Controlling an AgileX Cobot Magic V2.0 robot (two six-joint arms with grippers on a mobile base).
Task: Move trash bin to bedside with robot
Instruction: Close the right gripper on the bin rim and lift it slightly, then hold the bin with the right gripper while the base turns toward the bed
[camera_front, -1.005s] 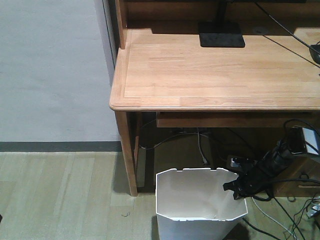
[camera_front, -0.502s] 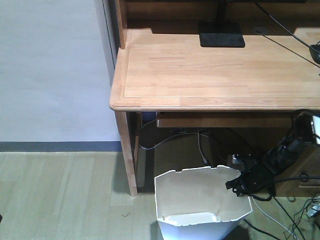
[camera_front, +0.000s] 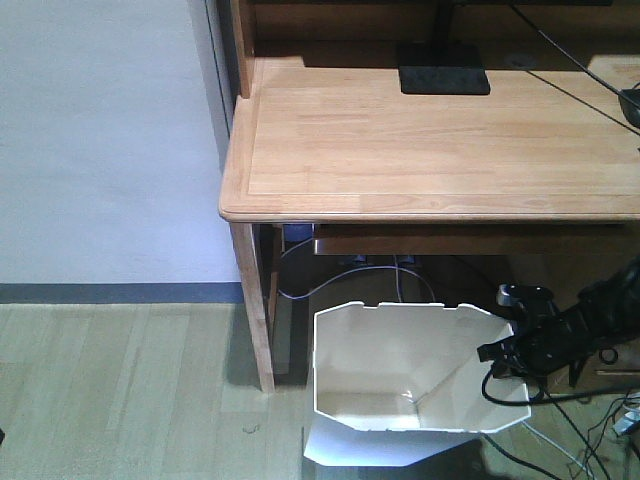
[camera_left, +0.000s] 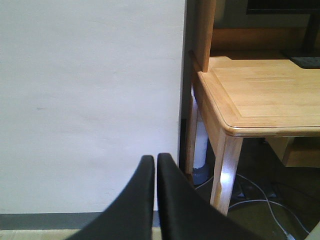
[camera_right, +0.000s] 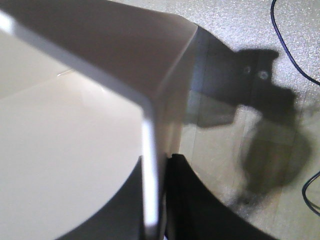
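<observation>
We see the trash bin (camera_front: 400, 372) low in the front view, standing out from under the wooden surface (camera_front: 430, 140), just forward of its front edge and just right of its near left leg (camera_front: 255, 310). The bin is tilted with its mouth turned toward the camera, so we look into its cream inside and along the angular, notched rim. Its base shows just above the bottom of the frame, and we cannot tell whether it rests on the floor (camera_front: 120, 390). The right end effector (camera_front: 503, 352) sits at the bin's right rim and is clenched on it. In the right wrist view one black finger (camera_right: 120, 210) lies inside the wall and the other outside, with the white rim edge pinched between them. The black arm (camera_front: 590, 315) reaches in from the right edge of the front view, with a black cable looping below it. The left end effector (camera_left: 154, 159) is well apart from the bin, its two black fingers (camera_left: 140, 200) pressed together with nothing between them, facing the pale wall (camera_left: 90, 100) beside the surface's corner. A black monitor base (camera_front: 443, 80) stands near the back of the surface. Pale cables (camera_front: 340, 278) hang beneath it and trail toward the floor. A dark skirting strip (camera_front: 110, 293) runs along the foot of the wall.
</observation>
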